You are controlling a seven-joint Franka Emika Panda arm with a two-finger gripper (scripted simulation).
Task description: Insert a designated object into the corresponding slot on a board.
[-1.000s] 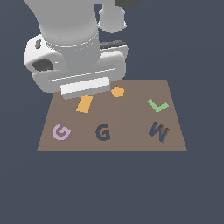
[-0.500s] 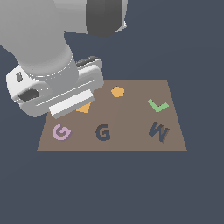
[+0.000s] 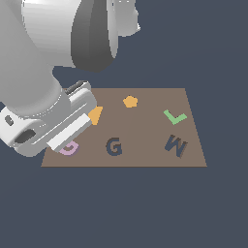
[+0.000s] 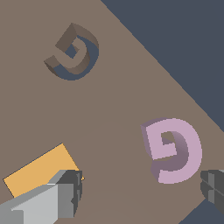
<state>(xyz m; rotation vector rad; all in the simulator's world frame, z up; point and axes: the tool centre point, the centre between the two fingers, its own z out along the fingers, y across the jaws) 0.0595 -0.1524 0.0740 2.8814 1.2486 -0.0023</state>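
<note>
Your tool (image 4: 142, 192) is spread wide with nothing between the fingers: in the wrist view one fingertip (image 4: 70, 192) sits over the corner of the orange rectangle (image 4: 39, 170) and the other shows only as a dark stub at the frame edge. The pink G (image 4: 173, 148) lies flat on the board (image 4: 109, 100) in the gap between the two fingers, closer to the stub one, touching neither. Whether the tips are level with the block or above it, you can't tell from these views.

In the exterior view the arm's wrist housing covers most of the pink G (image 3: 69, 149); only its lower curve shows, near the board's front corner on the exterior view's left. The G slot (image 3: 114, 146) is beside it toward the exterior view's right, empty, well apart from the block. Further right sit the W recess (image 3: 175, 145) and green L (image 3: 174, 116); an orange pentagon (image 3: 130, 101) sits toward the far edge. The board rests on a dark surface (image 3: 124, 208).
</note>
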